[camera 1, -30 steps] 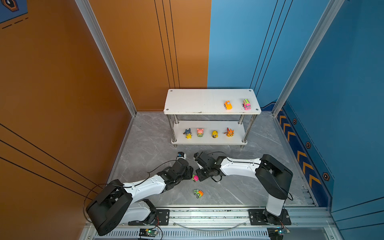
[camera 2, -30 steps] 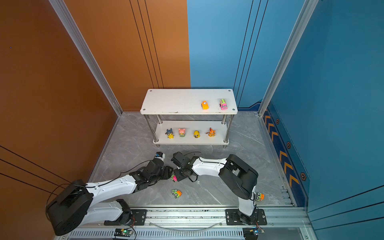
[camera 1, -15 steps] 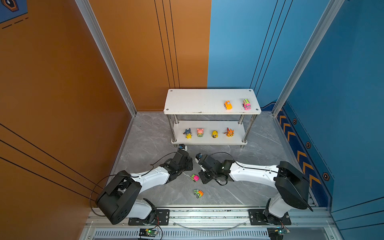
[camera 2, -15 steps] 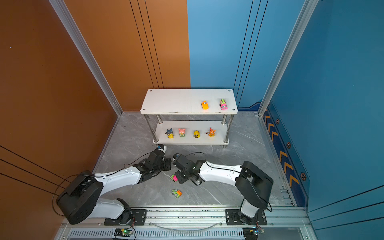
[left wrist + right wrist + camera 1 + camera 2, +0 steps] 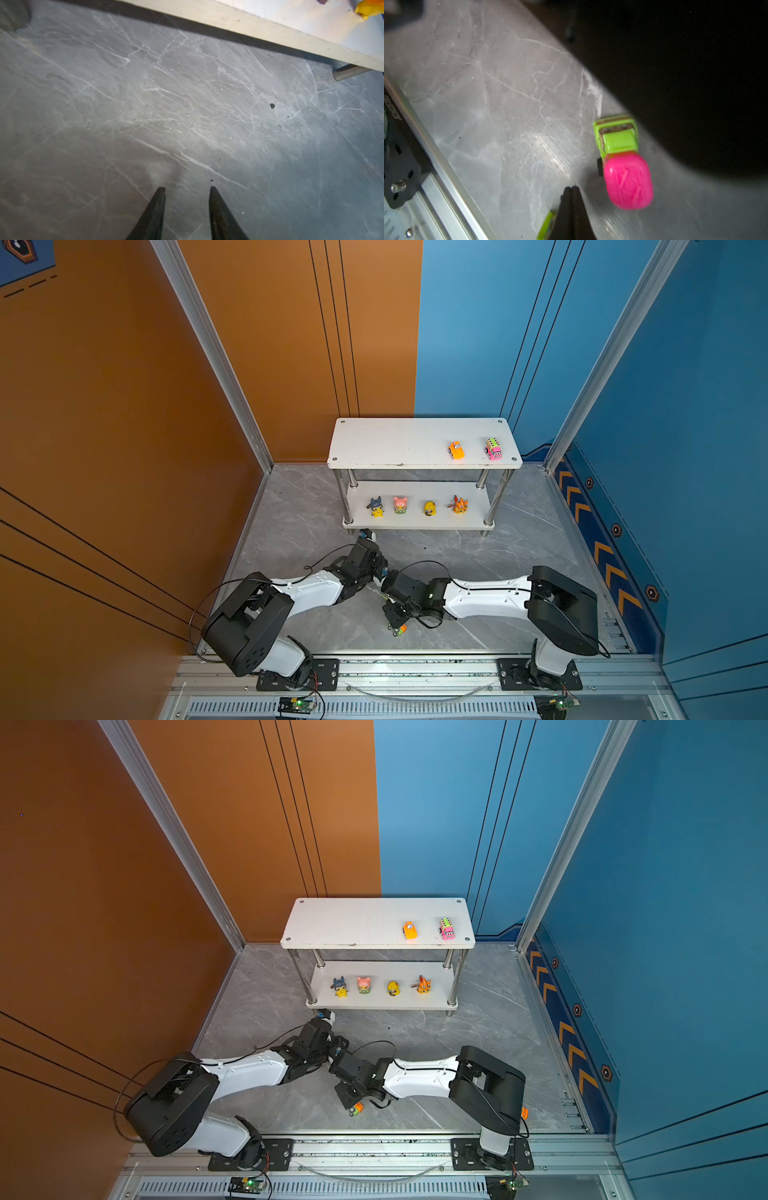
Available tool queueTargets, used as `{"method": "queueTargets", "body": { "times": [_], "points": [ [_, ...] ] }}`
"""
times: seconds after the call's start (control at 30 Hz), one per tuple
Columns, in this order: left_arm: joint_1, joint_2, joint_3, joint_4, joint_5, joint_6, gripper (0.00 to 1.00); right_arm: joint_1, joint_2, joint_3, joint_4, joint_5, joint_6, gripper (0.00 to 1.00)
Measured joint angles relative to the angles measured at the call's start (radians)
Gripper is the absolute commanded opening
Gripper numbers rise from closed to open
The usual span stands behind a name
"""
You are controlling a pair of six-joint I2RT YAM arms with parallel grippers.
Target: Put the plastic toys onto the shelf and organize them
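The left tool (image 5: pixel 186 188) hangs over the grey marbled desk (image 5: pixel 145 104). Its two dark fingers (image 5: pixel 153 214) are parted, with only bare surface between the tips. A small dark speck (image 5: pixel 272 106) lies ahead of them. Beyond runs a white board of the shelf (image 5: pixel 291 31), with a chrome leg (image 5: pixel 349 72) under its edge. A yellow toy (image 5: pixel 367 10) stands on the board, cut off at the corner.

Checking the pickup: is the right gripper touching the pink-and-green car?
Apart. The right wrist view shows bare floor between the shut right gripper and the pink-and-green car.
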Motion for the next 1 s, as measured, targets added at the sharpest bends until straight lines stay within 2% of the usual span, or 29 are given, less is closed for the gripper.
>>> {"method": "queueTargets", "body": {
  "times": [0.17,0.3,0.5,0.73,1.0],
  "points": [
    [0.022,-0.016,0.000,-0.014,-0.013,0.003,0.59,-0.033,0.010,-0.010,0.098,-0.028,-0.019,0.00],
    [0.039,-0.046,-0.003,-0.027,-0.023,0.003,0.63,-0.068,0.003,-0.010,0.148,-0.061,-0.068,0.00],
    [0.059,-0.078,-0.014,-0.041,-0.016,0.004,0.63,-0.123,-0.028,-0.033,0.099,-0.048,-0.060,0.00],
    [0.104,-0.076,-0.014,-0.043,-0.015,0.011,0.63,0.010,-0.066,-0.036,0.039,-0.024,-0.056,0.00],
    [0.126,-0.078,-0.014,-0.053,-0.012,0.011,0.63,0.016,-0.100,-0.056,-0.013,-0.008,-0.053,0.00]
  ]
}}
